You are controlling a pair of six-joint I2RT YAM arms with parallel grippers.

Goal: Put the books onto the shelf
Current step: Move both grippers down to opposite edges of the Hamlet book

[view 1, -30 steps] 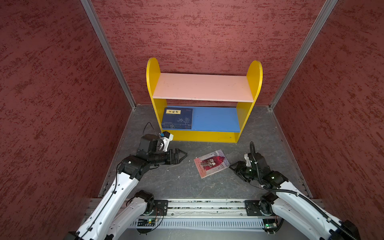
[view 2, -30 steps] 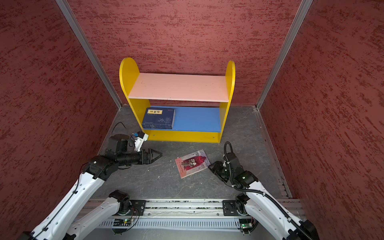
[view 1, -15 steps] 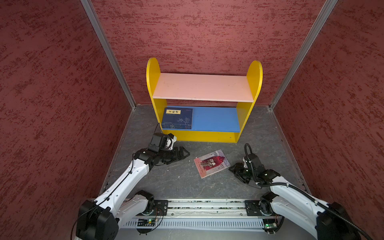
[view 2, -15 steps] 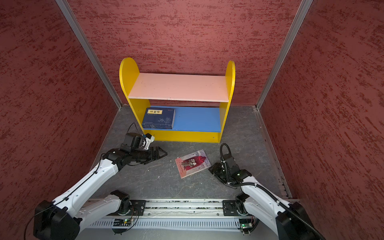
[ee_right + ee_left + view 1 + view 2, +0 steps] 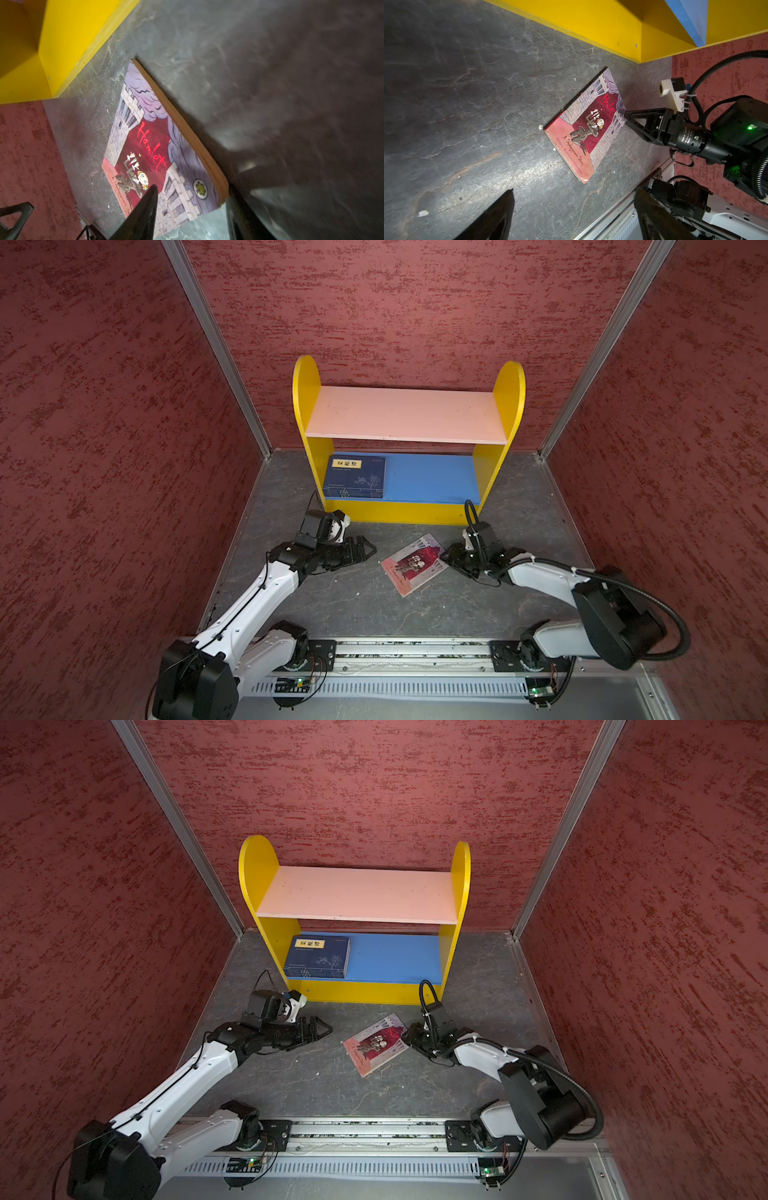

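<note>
Beside the right end effector [image 5: 446,557] (jaws parted) lies the pink book [image 5: 412,565].

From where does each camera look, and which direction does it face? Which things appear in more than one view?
Top views: high above the arms' bases, looking down at the shelf, the navy book on its blue board, and both arms.
Left wrist: low on the left arm, facing the Hamlet book and right gripper; own fingertips show.
Right wrist: close above that book's corner; own fingers show.
Shared: all views show the Hamlet book and shelf.
</note>
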